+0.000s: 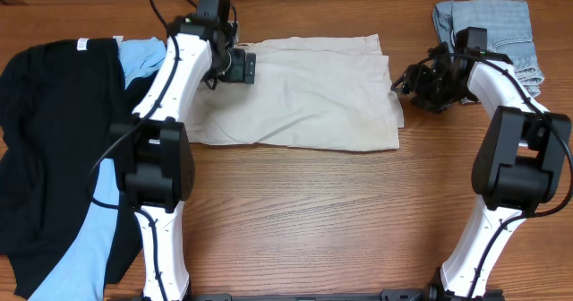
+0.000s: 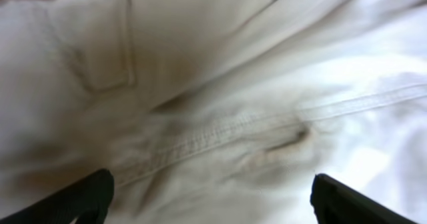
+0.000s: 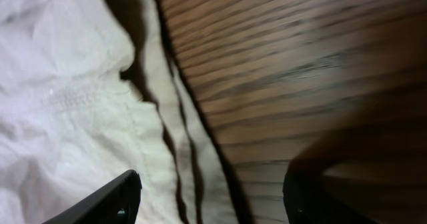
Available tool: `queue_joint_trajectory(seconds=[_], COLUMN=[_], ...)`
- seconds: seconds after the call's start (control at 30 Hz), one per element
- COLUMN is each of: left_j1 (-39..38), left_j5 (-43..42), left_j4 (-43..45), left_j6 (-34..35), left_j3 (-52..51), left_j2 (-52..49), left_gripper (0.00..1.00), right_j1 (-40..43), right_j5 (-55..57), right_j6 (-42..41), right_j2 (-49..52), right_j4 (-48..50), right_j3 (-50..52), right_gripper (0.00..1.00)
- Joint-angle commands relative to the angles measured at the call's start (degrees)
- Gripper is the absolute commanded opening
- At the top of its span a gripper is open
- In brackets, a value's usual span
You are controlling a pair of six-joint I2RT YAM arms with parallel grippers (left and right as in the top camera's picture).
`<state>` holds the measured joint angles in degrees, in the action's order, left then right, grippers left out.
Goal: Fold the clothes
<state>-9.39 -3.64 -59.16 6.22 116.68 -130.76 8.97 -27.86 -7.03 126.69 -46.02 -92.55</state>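
The beige shorts (image 1: 295, 90) lie flat and doubled over in the middle of the tabletop (image 1: 313, 211), with the left hand (image 1: 242, 68) spread wide just above the cloth near their upper left edge and the right hand (image 1: 414, 84) spread at their right edge, neither pinching anything. To finish this fold well, I judge both hands should lift straight up so no finger drags the layers askew, then regrip both layers together at an edge. The black garment (image 1: 45, 131), blue shirt (image 1: 143, 59) and denim shorts (image 1: 497, 23) wait at the sides.
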Motion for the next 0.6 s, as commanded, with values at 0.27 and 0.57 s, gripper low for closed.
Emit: queue_joint_trajectory(seconds=[0.27,0.57], left_j1=[0.26,0.37], left_j5=[-14.62,-15.45], left_j4=[-16.72,-27.96], left_j6=[-1.51,-1.55], left_j3=[20.44,24.65], left_j2=[1.6,1.6], left_gripper=[1.0,0.99], right_j1=[-8.39,-5.6], right_j5=[1.51,3.78], right_j6=[2.12,-5.35], right_j2=[2.47,1.36], right_j4=[4.04,2.14], right_j3=[5.42,5.4], right_gripper=[0.62,0.04])
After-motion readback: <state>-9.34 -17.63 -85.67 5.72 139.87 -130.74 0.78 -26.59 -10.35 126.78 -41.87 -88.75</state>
